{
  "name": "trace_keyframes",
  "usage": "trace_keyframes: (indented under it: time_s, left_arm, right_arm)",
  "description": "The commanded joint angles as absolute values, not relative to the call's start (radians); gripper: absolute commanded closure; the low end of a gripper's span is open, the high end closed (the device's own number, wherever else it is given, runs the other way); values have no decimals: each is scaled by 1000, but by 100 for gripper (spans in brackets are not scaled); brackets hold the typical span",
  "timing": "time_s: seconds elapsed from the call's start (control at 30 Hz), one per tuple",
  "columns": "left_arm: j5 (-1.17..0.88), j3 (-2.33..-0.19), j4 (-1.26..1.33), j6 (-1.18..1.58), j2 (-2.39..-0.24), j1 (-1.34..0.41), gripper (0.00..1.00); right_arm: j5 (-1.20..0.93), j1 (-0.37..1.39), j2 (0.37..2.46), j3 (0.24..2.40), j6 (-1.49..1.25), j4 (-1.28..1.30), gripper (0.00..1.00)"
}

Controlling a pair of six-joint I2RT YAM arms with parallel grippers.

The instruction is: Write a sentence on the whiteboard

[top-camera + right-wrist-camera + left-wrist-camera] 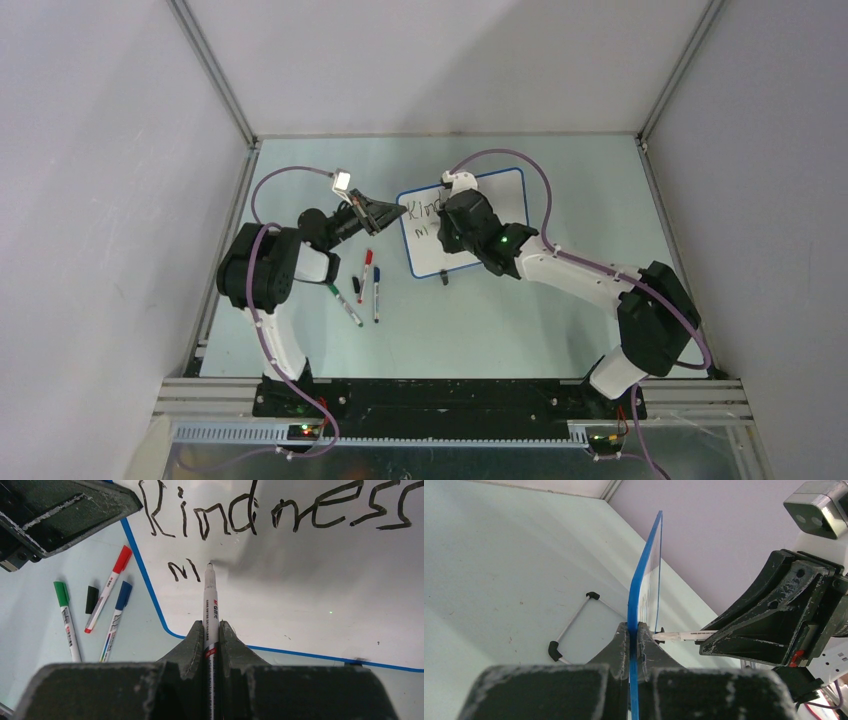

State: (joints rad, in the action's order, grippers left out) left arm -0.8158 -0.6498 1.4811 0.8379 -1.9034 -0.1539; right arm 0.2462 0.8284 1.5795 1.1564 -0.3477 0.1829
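The whiteboard (505,195) stands tilted on the table, blue-rimmed. My left gripper (398,211) is shut on its left edge; in the left wrist view the blue rim (643,575) runs up from between my left gripper's (634,630) pads. My right gripper (210,628) is shut on a white marker (210,605) whose tip touches the board (310,590). The sentence (270,512) reads "Kindness" on the first line, with "m" and one stroke (183,571) starting the second. In the top view the right gripper (450,222) covers the board's middle.
Loose on the table left of the board lie a red-capped marker (365,273), a blue-capped one (376,293), a green-capped one (343,303) and a black cap (356,285). The board's wire foot (571,625) rests on the table. Enclosure walls stand close on both sides.
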Motion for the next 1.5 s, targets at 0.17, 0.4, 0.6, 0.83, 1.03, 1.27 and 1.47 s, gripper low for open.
trace_keyframes:
  time_s: [0.17, 0.4, 0.6, 0.83, 1.03, 1.27, 1.47]
  left_arm:
    - [-816, -644, 1532, 804, -1857, -147, 100]
    - [-815, -644, 1532, 804, -1856, -147, 100]
    - [-816, -643, 1532, 804, -1856, -147, 100]
    - [-815, -644, 1532, 804, -1857, -148, 100]
    - [-815, -644, 1532, 804, -1856, -148, 100]
    - [-816, -643, 1532, 804, -1856, -147, 100]
    - [-816, -642, 1533, 804, -1856, -148, 100]
  right_arm:
    - [243, 824, 1612, 1224, -354, 188, 100]
    - [249, 818, 1620, 1229, -363, 202, 100]
    - [246, 816, 1621, 1230, -369, 216, 100]
    - [232, 817, 1624, 1229, -376, 247, 100]
    - [210, 815, 1626, 1230, -384, 264, 100]
    - [212, 800, 1621, 1229, -397, 280, 100]
    - [214, 790, 1612, 1230, -397, 270, 100]
